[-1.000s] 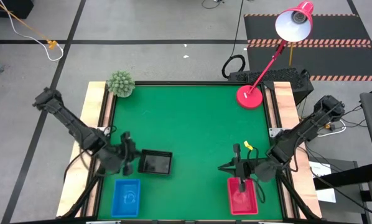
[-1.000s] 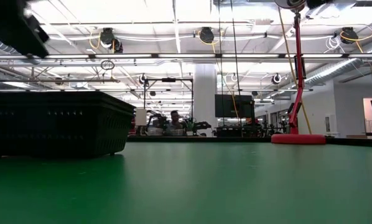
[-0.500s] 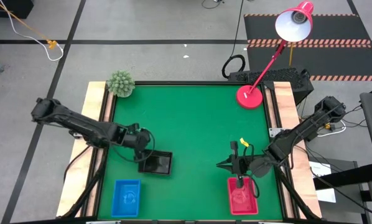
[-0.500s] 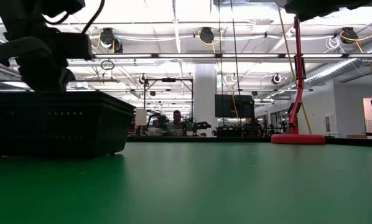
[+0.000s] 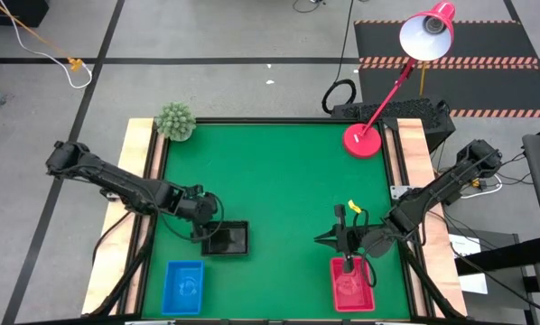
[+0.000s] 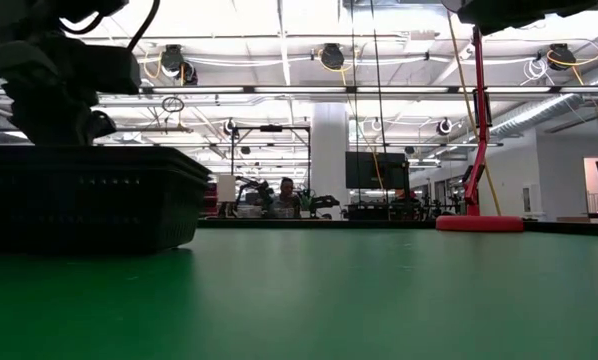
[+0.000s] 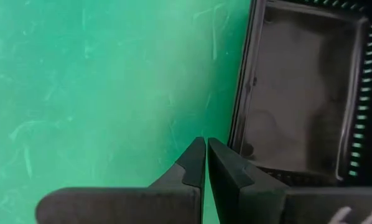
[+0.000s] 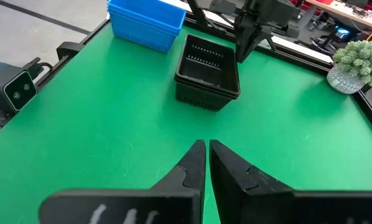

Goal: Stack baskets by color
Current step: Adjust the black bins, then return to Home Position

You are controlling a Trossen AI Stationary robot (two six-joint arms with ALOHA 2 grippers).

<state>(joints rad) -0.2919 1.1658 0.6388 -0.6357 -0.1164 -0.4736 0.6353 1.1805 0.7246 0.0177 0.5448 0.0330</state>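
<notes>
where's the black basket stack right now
In the high view the black basket stack sits on the table's left half, just above the blue stack, with the left gripper at its left edge.

Black basket (image 7: 301,93) perforated glossy plastic; table mat (image 5: 279,181) matt green.

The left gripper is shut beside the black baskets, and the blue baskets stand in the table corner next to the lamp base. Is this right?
Not quite. In the high view the blue baskets stand in the opposite corner from the lamp base. The left gripper is indeed shut beside the black baskets.
</notes>
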